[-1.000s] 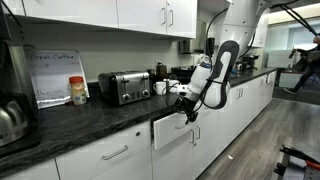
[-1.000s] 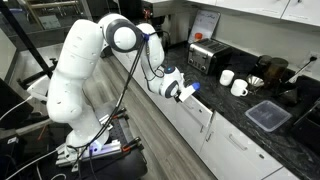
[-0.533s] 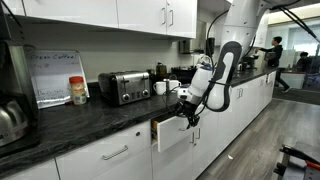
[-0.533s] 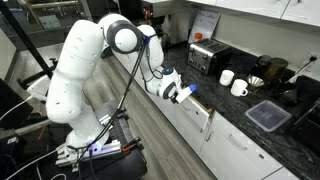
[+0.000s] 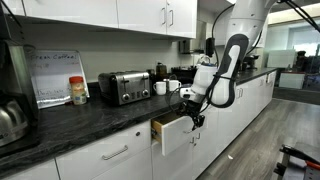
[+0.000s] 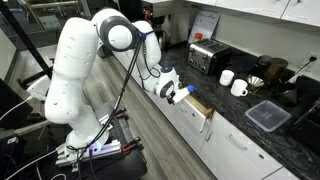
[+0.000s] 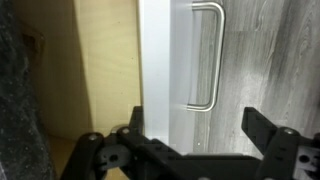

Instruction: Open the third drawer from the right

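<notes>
The third drawer from the right [image 5: 172, 134] has a flat white front and stands partly pulled out of the cabinet row under the dark counter; it also shows in an exterior view [image 6: 201, 106]. In the wrist view its white front [image 7: 165, 60], silver bar handle [image 7: 206, 55] and light tan wood box [image 7: 105, 70] are close up. My gripper [image 7: 195, 130] is open. Its fingers straddle the drawer front at its top edge, near the handle's end, one on the box side and one on the outer side. It sits at the drawer's front in both exterior views [image 5: 192, 117] [image 6: 183, 93].
A toaster [image 5: 124, 87], a jar [image 5: 78, 90] and a kettle [image 5: 10, 120] stand on the counter. White mugs [image 6: 228, 77] and a clear plastic container [image 6: 268, 115] sit further along. A closed neighbouring drawer [image 5: 115, 153] is beside the open one. Wood floor lies in front of the cabinets.
The drawer has slid further out of the cabinet, and my gripper has moved away from the counter with it.
</notes>
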